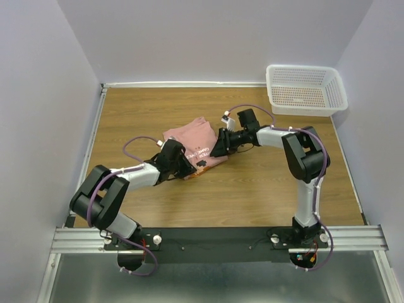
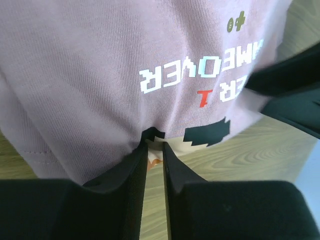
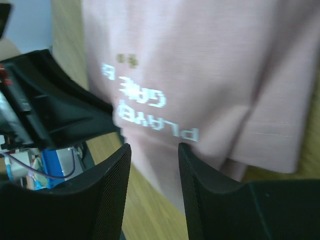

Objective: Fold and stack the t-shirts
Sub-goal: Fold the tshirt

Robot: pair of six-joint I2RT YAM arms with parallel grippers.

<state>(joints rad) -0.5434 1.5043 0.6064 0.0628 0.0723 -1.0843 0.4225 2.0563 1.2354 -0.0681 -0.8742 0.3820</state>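
One dusty pink t-shirt [image 1: 189, 136] lies crumpled at the table's middle, with its white pixel text and dark graphic facing up. In the left wrist view the t-shirt [image 2: 100, 75] fills the frame and my left gripper [image 2: 155, 145] is shut on its near edge, by the dark graphic. The left gripper [image 1: 189, 169] sits at the shirt's front edge in the top view. My right gripper [image 1: 218, 150] is at the shirt's right edge. In the right wrist view the right gripper [image 3: 154, 147] is open, with the t-shirt [image 3: 210, 65] edge just beyond and partly between its fingers.
A white mesh basket [image 1: 306, 90] stands at the far right corner. The two grippers are close together over the shirt; the right arm [image 2: 295, 95] shows in the left wrist view and the left arm [image 3: 50, 105] in the right wrist view. Walls enclose the wooden table [image 1: 265, 189].
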